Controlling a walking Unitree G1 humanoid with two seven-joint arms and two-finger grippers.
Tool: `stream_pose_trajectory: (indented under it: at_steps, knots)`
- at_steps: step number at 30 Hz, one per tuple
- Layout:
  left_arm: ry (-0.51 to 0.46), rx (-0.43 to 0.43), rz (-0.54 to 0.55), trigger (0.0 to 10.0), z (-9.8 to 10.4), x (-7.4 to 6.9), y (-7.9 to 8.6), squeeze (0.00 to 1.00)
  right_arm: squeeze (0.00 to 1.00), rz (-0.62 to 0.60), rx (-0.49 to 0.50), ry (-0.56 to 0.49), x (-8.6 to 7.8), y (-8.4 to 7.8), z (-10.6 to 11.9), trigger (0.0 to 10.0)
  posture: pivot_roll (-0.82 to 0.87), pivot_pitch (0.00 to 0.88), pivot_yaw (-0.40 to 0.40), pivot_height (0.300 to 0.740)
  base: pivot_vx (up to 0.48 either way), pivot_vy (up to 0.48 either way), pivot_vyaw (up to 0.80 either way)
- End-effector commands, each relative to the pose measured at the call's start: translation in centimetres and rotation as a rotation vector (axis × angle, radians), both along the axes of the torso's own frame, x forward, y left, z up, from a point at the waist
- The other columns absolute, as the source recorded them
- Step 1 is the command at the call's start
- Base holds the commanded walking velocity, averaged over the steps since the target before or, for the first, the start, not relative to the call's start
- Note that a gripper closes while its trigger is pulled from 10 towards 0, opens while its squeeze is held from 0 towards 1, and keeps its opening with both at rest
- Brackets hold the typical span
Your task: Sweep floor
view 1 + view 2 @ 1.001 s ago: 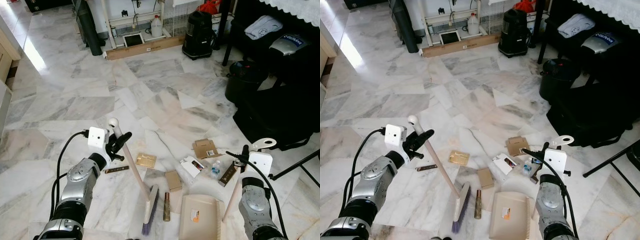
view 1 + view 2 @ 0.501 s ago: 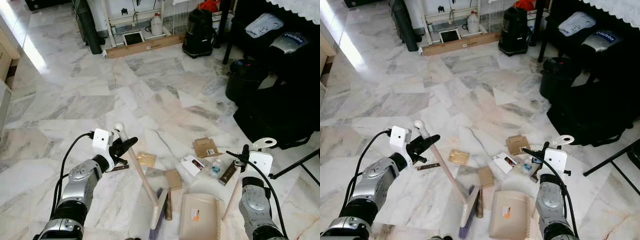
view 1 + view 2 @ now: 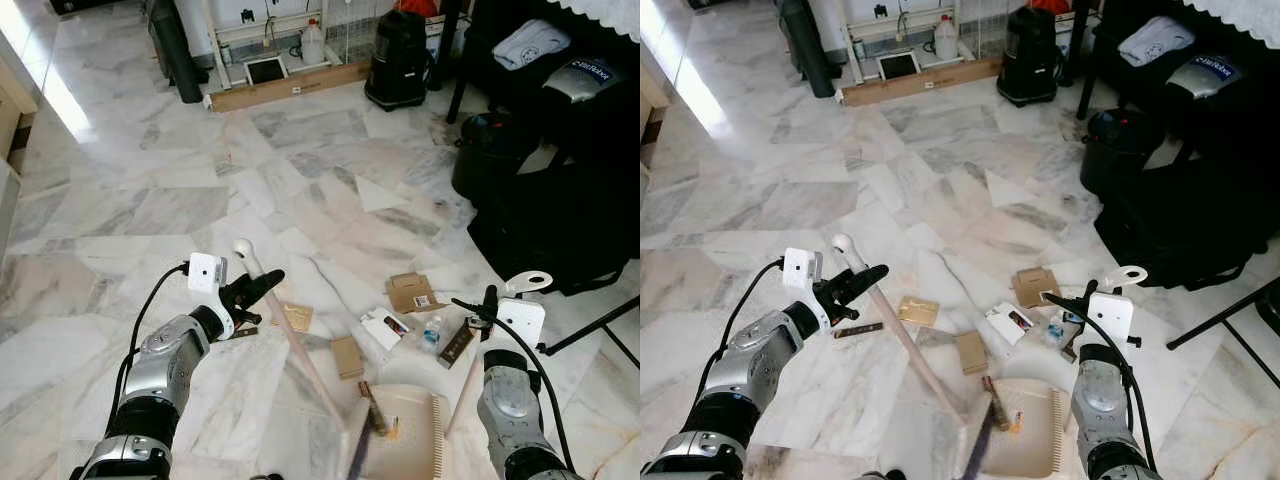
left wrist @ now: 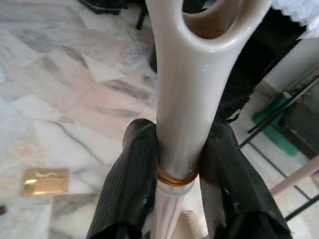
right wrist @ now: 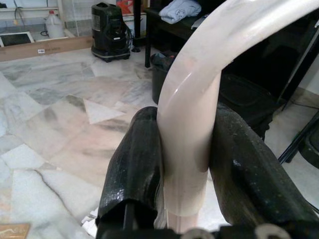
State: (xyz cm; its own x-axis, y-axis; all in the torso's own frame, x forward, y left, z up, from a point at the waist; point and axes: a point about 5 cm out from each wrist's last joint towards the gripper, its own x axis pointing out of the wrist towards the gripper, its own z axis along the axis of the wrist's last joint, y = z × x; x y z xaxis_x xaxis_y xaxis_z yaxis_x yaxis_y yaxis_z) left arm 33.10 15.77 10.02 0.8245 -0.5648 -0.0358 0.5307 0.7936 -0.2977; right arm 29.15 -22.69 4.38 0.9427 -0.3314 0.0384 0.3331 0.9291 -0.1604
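While one brown stick-shaped scrap [image 3: 373,407] already lies on the dustpan [image 3: 415,435], most of the sweeping looks to be left, because litter is strewn over the marble floor [image 3: 150,200] beyond it. The broom [image 3: 300,345] is a pale, slim pole with a rounded knob on top, slanting down from the left claw [image 3: 255,292] to a brush head at the dustpan's left edge, low in the picture and hard to make out. That left claw pinches the handle just below the knob, and the left wrist view shows both black fingers [image 4: 130,189] pressed tight against the cream shaft. Over on the other side, the right claw [image 3: 487,308] is clamped on the dustpan's long pale handle [image 3: 465,385] just under its hanging loop, holding the ribbed beige pan flat on the floor below it. Between the two claws lie a small tan box [image 3: 347,357], a white card packet [image 3: 381,328], a little water bottle [image 3: 431,334] and a dark wrapper [image 3: 456,345]. Just beyond them sits a brown carton [image 3: 414,294], and close by the left claw there is a golden square packet [image 3: 293,316]. A dark strip [image 3: 857,330] lies just beneath that claw.
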Motion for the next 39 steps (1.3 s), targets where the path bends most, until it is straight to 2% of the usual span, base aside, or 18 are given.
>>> stream_pose_trajectory:
  at_steps: [1, 10, 16, 18, 22, 24, 32, 36, 37, 39]
  knots:
    - [-0.031, -0.047, -0.031, 10.0, 1.1, 0.2, -0.3, 0.0, 0.0, 0.01, 0.001, 0.044, -0.3, 0.2, -0.7, 10.0, 0.03, 0.128, 0.06, 0.74, 0.0, 0.0, 0.0]
    - [-0.04, -0.058, -0.056, 10.0, 1.7, 0.1, -0.8, 0.0, 0.0, 0.018, 0.001, 0.037, 0.2, 0.4, -0.3, 10.0, 0.03, 0.113, 0.055, 0.74, 0.0, 0.0, 0.0]
    - [-0.117, -0.062, -0.015, 10.0, 3.5, 0.5, -0.4, 0.0, 0.0, 0.037, -0.005, 0.002, 1.0, 0.7, 0.6, 10.0, 0.03, 0.096, 0.052, 0.74, 0.0, 0.0, 0.0]
    - [-0.193, -0.081, 0.049, 10.0, 5.3, 0.9, 0.1, 0.0, 0.0, 0.023, 0.018, -0.026, 1.4, 0.6, 1.2, 10.0, 0.02, 0.077, 0.049, 0.74, 0.0, 0.0, 0.0]
    - [-0.235, -0.105, 0.094, 10.0, 6.5, 1.1, 0.7, 0.0, 0.0, 0.023, 0.018, -0.035, 1.6, 0.6, 1.5, 10.0, 0.02, 0.06, 0.045, 0.74, 0.0, 0.0, 0.0]
    - [-0.286, -0.137, 0.136, 10.0, 8.1, 1.3, 1.4, 0.0, 0.0, 0.034, 0.016, -0.052, 1.8, 0.9, 1.8, 10.0, 0.01, 0.046, 0.043, 0.74, 0.0, 0.0, 0.0]
    - [-0.35, -0.158, 0.185, 10.0, 9.9, 1.6, 1.6, 0.0, 0.0, 0.039, 0.021, -0.059, 1.7, 0.9, 1.7, 10.0, 0.01, 0.021, 0.039, 0.74, 0.0, 0.0, 0.0]
    - [-0.414, -0.135, 0.314, 10.0, 11.1, 2.2, 2.7, 0.0, 0.0, 0.049, 0.024, -0.081, 1.6, 0.9, 2.0, 10.0, 0.0, 0.014, 0.038, 0.74, 0.0, 0.0, 0.0]
    - [-0.436, -0.091, 0.361, 10.0, 11.2, 2.3, 3.2, 0.0, 0.0, 0.044, 0.029, -0.093, 1.7, 0.8, 2.2, 10.0, 0.0, 0.013, 0.039, 0.74, 0.0, 0.0, 0.0]
    - [-0.448, -0.066, 0.38, 10.0, 11.1, 2.3, 3.2, 0.0, 0.0, 0.037, 0.043, -0.107, 1.8, 0.7, 2.4, 10.0, 0.0, 0.01, 0.039, 0.74, 0.0, 0.0, 0.0]
